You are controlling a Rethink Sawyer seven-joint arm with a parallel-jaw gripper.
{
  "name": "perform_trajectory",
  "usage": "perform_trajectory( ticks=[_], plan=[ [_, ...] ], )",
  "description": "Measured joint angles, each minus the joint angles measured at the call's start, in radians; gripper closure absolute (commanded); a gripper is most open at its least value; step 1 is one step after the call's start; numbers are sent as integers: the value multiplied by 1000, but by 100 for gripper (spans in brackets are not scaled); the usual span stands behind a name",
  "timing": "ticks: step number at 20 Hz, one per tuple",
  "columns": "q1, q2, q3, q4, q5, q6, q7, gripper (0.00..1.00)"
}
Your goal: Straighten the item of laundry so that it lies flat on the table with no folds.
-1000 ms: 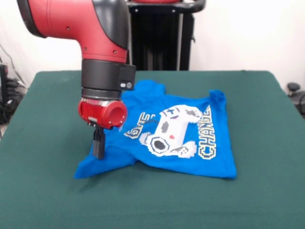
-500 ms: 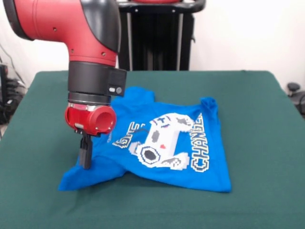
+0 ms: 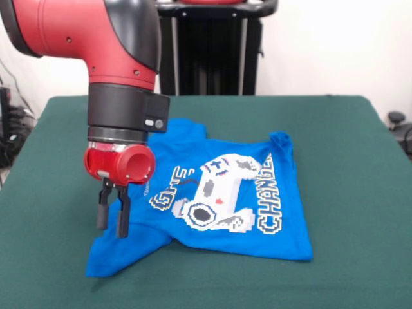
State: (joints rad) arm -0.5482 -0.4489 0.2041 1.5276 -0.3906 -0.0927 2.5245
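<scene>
The blue T-shirt (image 3: 212, 206) lies print-up on the green table (image 3: 360, 167), rumpled at its near-left corner. Gripper (image 3: 112, 222) hangs over that corner, fingers slightly parted, gripping nothing.

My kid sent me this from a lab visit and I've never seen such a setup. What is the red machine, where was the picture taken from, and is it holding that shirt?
The red and black machine is a robot arm reaching down from above. The camera sits across the table, facing the robot. At the arm's tip is its end effector, two dark fingers that stand apart, open, just above the shirt's left corner. On the dark green table lies a blue T-shirt printed with a game controller and lettering. It is rumpled, with folds near the fingers. Nothing appears to be held right now.
</scene>
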Motion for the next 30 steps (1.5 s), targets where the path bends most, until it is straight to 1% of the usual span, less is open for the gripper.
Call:
perform_trajectory(
  ticks=[3,7,10,12,15,23,30],
  plan=[
    [0,-10,0,1,0,0,0,0],
    [0,-44,0,20,0,0,0,0],
    [-2,-73,0,46,0,0,0,0],
    [-9,-101,0,80,0,0,0,0],
    [-26,-112,4,109,0,0,0,0],
    [-83,-112,14,182,0,0,0,0],
    [-94,-88,15,205,1,0,0,0]
  ],
)
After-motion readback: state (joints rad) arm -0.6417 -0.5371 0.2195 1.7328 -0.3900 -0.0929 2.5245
